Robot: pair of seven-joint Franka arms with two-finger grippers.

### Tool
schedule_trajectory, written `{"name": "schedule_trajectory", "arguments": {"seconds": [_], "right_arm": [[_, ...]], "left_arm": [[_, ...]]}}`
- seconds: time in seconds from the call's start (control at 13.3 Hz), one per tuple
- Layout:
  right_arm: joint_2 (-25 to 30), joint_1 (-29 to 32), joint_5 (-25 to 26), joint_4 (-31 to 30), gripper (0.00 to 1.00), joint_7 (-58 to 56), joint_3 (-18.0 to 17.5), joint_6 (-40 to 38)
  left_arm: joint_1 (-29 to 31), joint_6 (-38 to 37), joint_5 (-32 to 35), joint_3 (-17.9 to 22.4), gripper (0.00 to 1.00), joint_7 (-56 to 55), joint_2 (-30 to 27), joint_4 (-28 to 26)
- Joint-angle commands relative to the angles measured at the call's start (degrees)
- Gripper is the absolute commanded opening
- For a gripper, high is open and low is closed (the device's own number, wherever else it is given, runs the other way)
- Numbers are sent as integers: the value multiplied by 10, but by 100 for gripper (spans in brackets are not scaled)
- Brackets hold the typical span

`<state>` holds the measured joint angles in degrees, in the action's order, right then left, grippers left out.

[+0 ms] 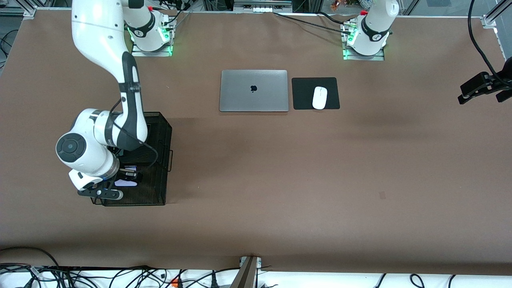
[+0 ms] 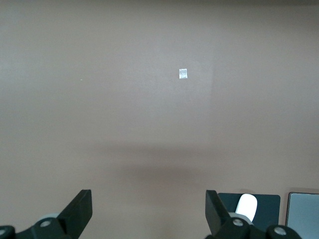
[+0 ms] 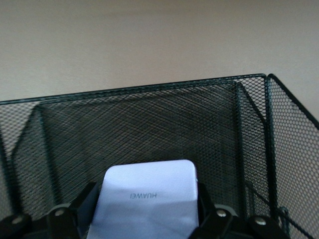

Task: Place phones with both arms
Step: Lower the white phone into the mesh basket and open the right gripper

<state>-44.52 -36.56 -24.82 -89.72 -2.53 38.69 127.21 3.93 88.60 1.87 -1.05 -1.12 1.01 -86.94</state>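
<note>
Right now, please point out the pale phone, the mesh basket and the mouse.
pale phone (image 3: 145, 201), right wrist view, its back.
mesh basket (image 1: 157, 188), front view, its wall.
mouse (image 1: 319, 97), front view, its top.

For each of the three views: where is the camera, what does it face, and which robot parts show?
Front: high across the table, facing both arms' bases; laptop, mesh basket.
Left wrist: on the waiting left arm, over bare table; open left gripper, white mouse.
Right wrist: in the basket; right gripper around the lilac-white phone.
Shared: front and left wrist show the mouse.

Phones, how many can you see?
1: a pale lilac-white squarish phone between the right gripper's fingers, inside the black mesh basket. Others may hide under the arm.
</note>
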Motion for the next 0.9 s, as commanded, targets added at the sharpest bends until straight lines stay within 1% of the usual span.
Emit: {"name": "schedule_trajectory", "arguments": {"seconds": [0.0, 0.23, 0.45, 0.6, 0.83], "right_arm": [[4, 10, -15, 9, 12, -13, -8, -1], [1, 12, -14, 17, 12, -26, -8, 7], [-2, 12, -19, 16, 13, -36, -9, 42], [-8, 12, -20, 17, 13, -36, -9, 49], [-14, 18, -28, 17, 16, -36, -19, 51]], "left_arm": [[-2, -6, 5, -1, 100, 4, 3, 12], [-2, -6, 5, -1, 100, 4, 3, 12], [-2, -6, 4, -1, 100, 6, 4, 10], [-2, -6, 4, -1, 100, 7, 4, 11], [-2, -6, 3, -2, 100, 7, 4, 11]]}}
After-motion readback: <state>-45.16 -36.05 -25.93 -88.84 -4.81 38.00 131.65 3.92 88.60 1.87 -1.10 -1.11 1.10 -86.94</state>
